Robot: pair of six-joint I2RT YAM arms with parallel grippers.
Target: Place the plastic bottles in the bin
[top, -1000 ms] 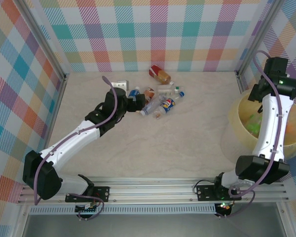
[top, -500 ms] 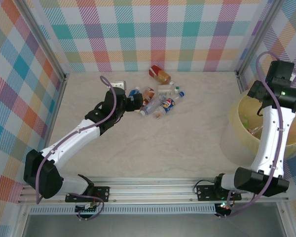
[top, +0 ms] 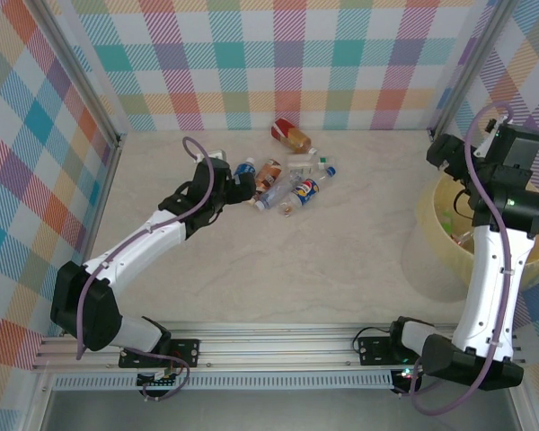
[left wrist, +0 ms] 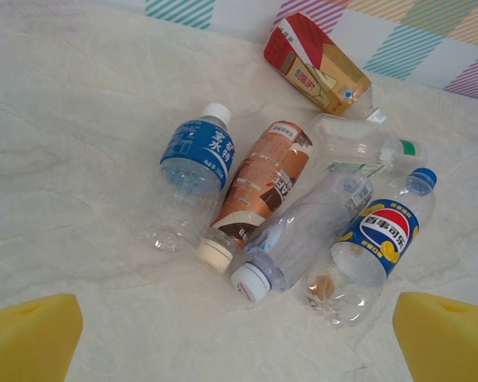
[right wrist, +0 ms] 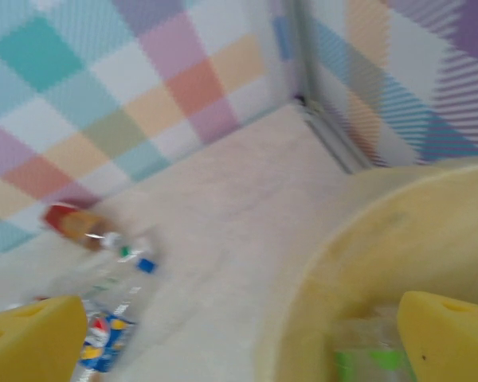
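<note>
The plastic bottles (left wrist: 291,211) are clustered on the bench near its far edge. The bin (top: 428,235) is set at the right edge. The left end effector (left wrist: 239,338), just beside the cluster, and the right end effector (right wrist: 240,334), over the bin's rim, are spread wide and empty.

**Bottles (top: 287,184) far centre, bin (top: 428,224) at right**

The bottles lie bunched on the table (top: 341,269) near the far wall, the red-and-amber bottle (top: 290,136) farthest back. The left gripper (top: 249,186) is just left of them. Other bottles (top: 456,235) lie in the bin, with the right gripper (top: 442,154) over its far-left rim.

Top view looks down; both wrist cameras see the plastic bottles (left wrist: 303,231).
</note>
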